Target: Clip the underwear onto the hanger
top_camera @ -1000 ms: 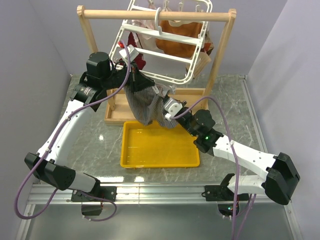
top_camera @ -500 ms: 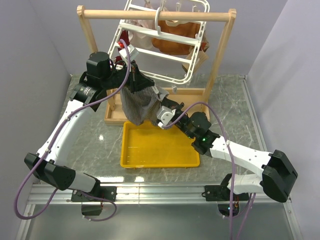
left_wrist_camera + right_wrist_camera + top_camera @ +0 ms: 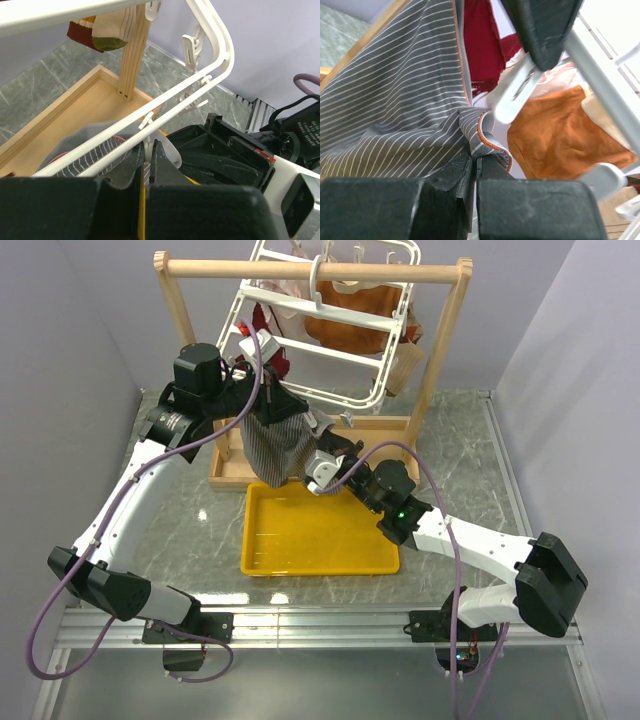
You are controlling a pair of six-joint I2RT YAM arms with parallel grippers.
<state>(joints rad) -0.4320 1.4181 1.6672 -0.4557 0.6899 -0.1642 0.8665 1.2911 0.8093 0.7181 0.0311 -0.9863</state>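
Left jaws grip a white hanger clip, right jaws grip underwear (image 3: 275, 445); right jaws have shifted leftward.

Two white-and-black arms trailing purple cables.
The left arm (image 3: 130, 490) and right arm (image 3: 480, 545) each have smooth white links between bulky black joint housings, and a purple cable (image 3: 305, 77) loops from each base up along the arm to the wrist. A small green light (image 3: 404, 512) glows on the right arm's black forearm. A white camera block (image 3: 322, 467) sits at the right wrist. The jaws are matte black, blocky and faintly grainy.
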